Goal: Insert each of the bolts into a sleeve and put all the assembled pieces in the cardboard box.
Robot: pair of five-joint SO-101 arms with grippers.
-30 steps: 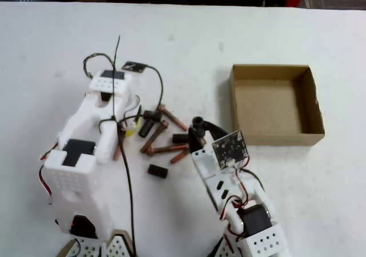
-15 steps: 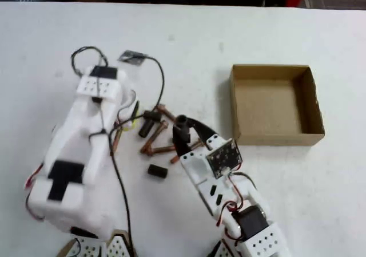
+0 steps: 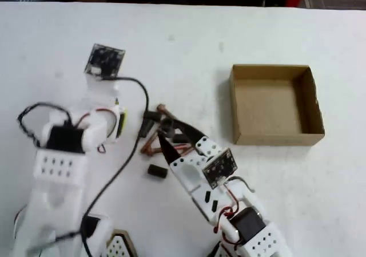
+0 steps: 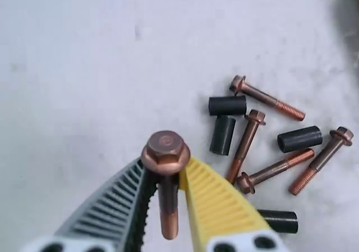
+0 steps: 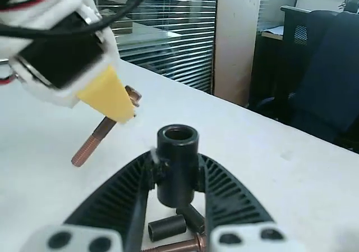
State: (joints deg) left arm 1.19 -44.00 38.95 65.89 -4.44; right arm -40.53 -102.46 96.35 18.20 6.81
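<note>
Left tool (image 4: 166, 172) grips bolt (image 4: 166, 151) | right tool (image 5: 177, 172) grips sleeve (image 5: 178, 151), bore open | bolt apart from sleeve, shank tilted off bore axis — you must align both first.

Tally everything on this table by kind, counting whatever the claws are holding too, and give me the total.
Bolts: 5 (4 loose on the table, 1 held bolt in the left claw)
Sleeves: 5 (4 loose, 1 held sleeve in the right claw)
Cardboard box: 1
Total: 11
</note>
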